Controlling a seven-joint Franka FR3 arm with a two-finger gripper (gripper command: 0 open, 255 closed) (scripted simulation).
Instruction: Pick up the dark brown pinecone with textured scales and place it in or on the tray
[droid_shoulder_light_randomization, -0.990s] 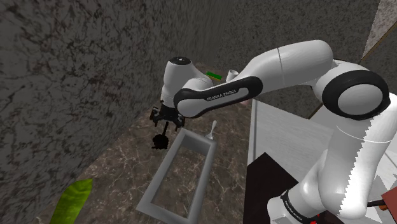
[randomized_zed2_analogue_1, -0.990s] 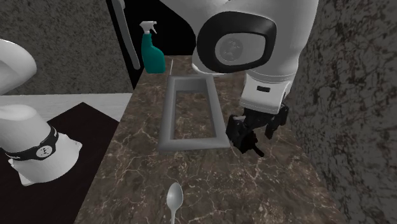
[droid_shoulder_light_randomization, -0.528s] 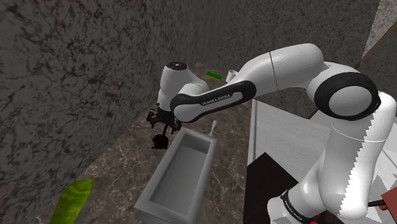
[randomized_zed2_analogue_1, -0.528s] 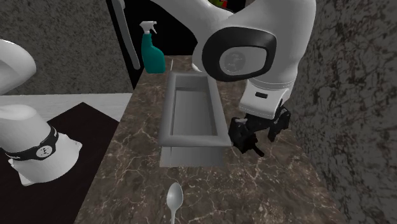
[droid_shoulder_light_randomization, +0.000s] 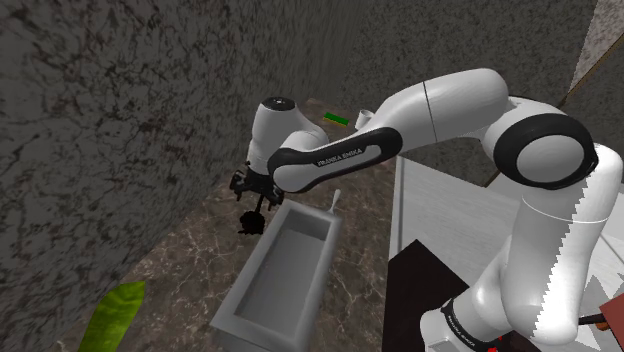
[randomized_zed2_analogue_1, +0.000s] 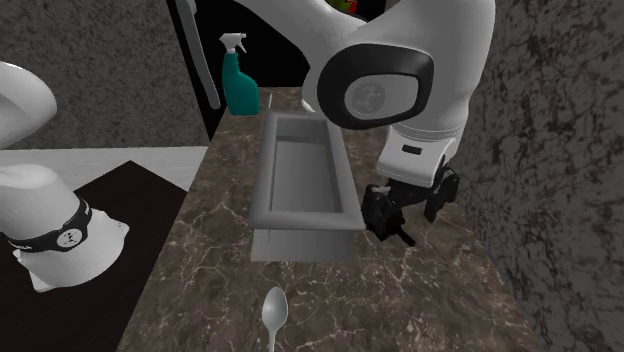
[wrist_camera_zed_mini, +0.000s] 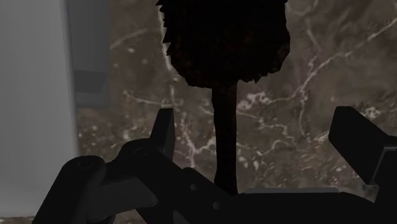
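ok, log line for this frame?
phase: pre-grasp | jaws: open, either side of pinecone stem, not clasping | pinecone: outside tray, beside it | placed: no

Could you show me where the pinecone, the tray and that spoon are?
dark pinecone (wrist_camera_zed_mini: 222, 38): wrist view, on its scaly body.
grey tray (randomized_zed2_analogue_1: 303, 222): second exterior view, on its near rim.
spoon (randomized_zed2_analogue_1: 274, 307): second exterior view, on its bowl.

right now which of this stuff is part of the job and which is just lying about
Job: dark pinecone, grey tray, gripper open either side of the pinecone's stem.
Lying about: spoon, teal spray bottle, green leaf-shaped thing.
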